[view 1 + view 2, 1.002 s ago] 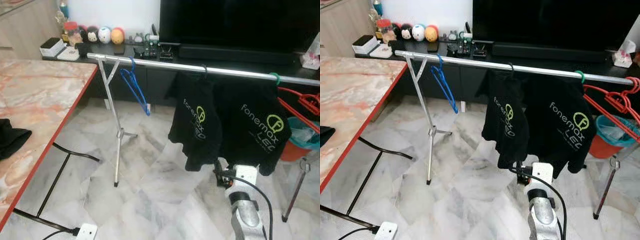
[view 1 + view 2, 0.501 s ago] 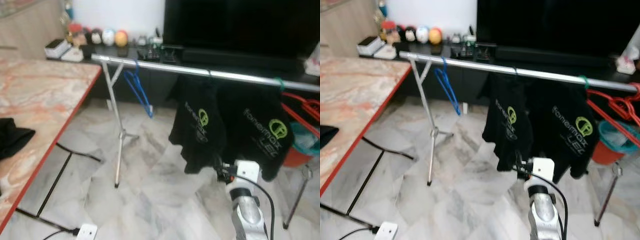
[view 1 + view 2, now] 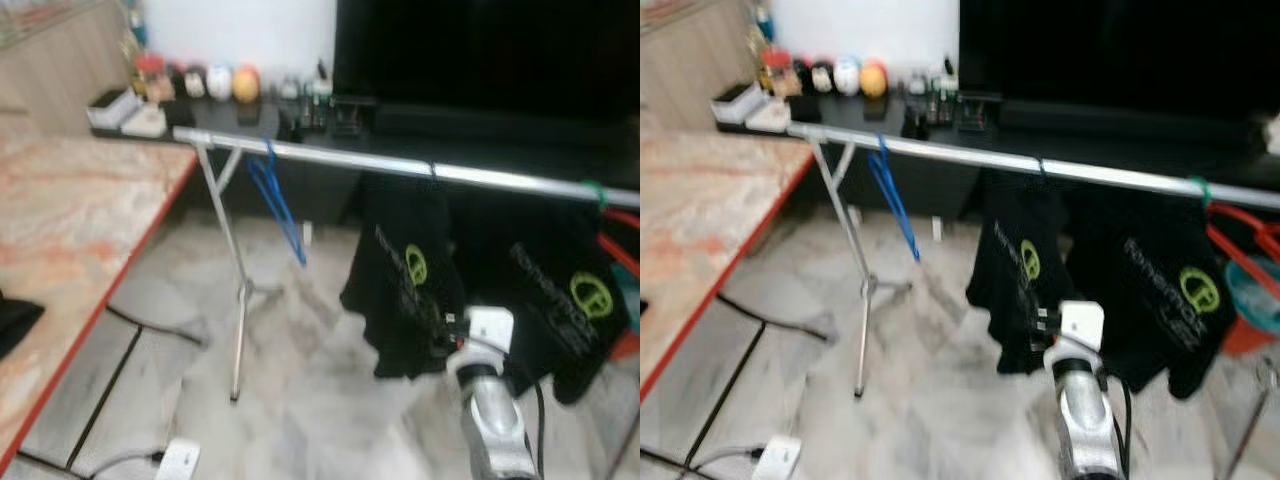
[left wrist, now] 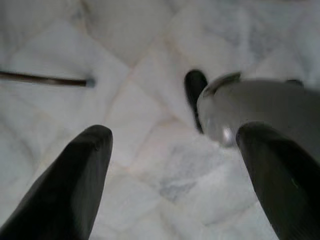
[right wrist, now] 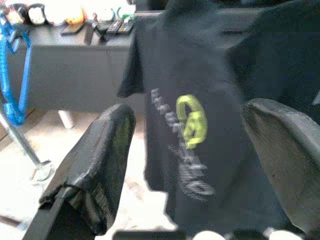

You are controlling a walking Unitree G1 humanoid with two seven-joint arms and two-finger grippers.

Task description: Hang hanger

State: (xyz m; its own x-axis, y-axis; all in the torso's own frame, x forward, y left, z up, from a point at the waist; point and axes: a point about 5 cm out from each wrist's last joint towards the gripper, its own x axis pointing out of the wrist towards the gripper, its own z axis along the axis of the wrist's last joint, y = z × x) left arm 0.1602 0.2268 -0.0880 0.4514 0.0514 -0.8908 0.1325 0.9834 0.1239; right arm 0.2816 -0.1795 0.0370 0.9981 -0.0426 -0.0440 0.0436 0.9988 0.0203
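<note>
The right hand (image 5: 185,150) is raised in front of the rail (image 3: 400,166), fingers spread apart and empty, facing the nearer of two black shirts (image 3: 405,285) already hanging there. A bare blue hanger (image 3: 278,205) hangs further along, near the rail's stand (image 3: 232,280), beside the marble counter (image 3: 80,220). The left hand (image 4: 175,175) hangs low over the floor, fingers apart, holding nothing. The view is blurred, so the robot seems to be moving; from here an arm drifting forward could snag the shirt and drag its hanger off the rail, or nudge the light stand.

black shirts (image 3: 1150,290), lettering blurred, perhaps unreadable
</note>
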